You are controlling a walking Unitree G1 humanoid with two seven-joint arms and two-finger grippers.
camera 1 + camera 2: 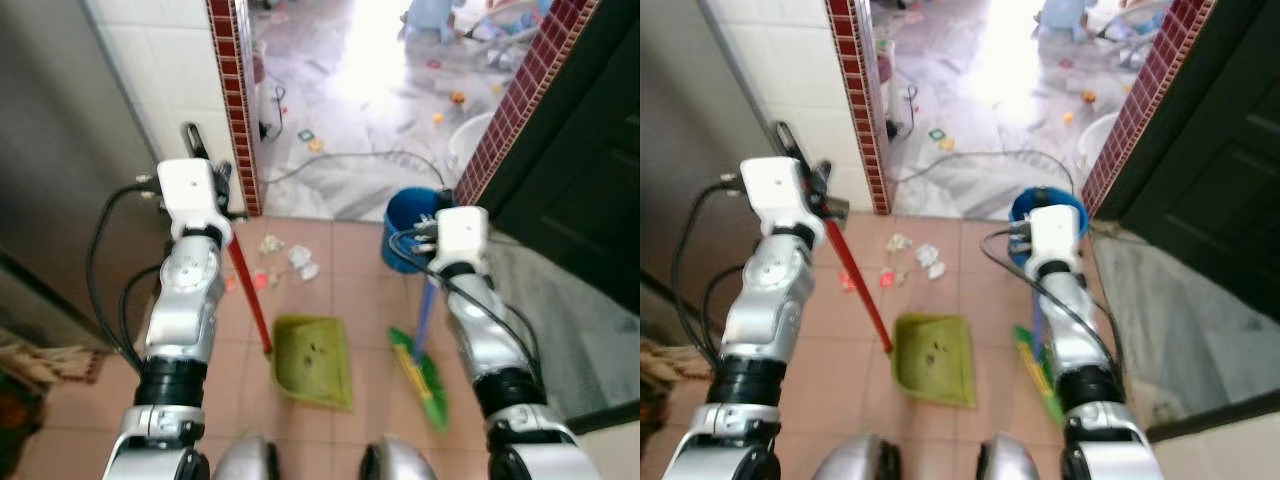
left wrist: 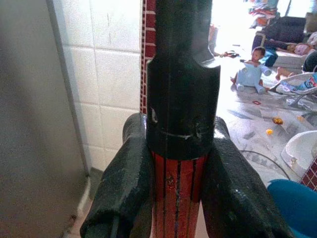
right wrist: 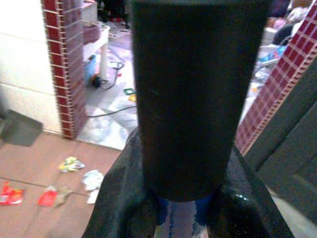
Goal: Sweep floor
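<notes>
The red dustpan handle point(image 2: 177, 196) is clenched between the fingers of the left gripper point(image 2: 178, 198), and the green dustpan point(image 1: 312, 360) is rested on the terracotta floor tiles point(image 1: 330, 440). The blue broom handle point(image 3: 181, 218) is gripped by the right gripper point(image 3: 182, 215); the green broom head point(image 1: 425, 378) is laid just beside the dustpan. Scraps of litter point(image 1: 285, 262) are scattered near the doorway, beside a blue bucket point(image 1: 405, 215).

Terracotta tile floor point(image 1: 330, 420) with green dustpan point(image 1: 312, 362), broom head point(image 1: 425, 378), paper scraps point(image 1: 285, 258).
</notes>
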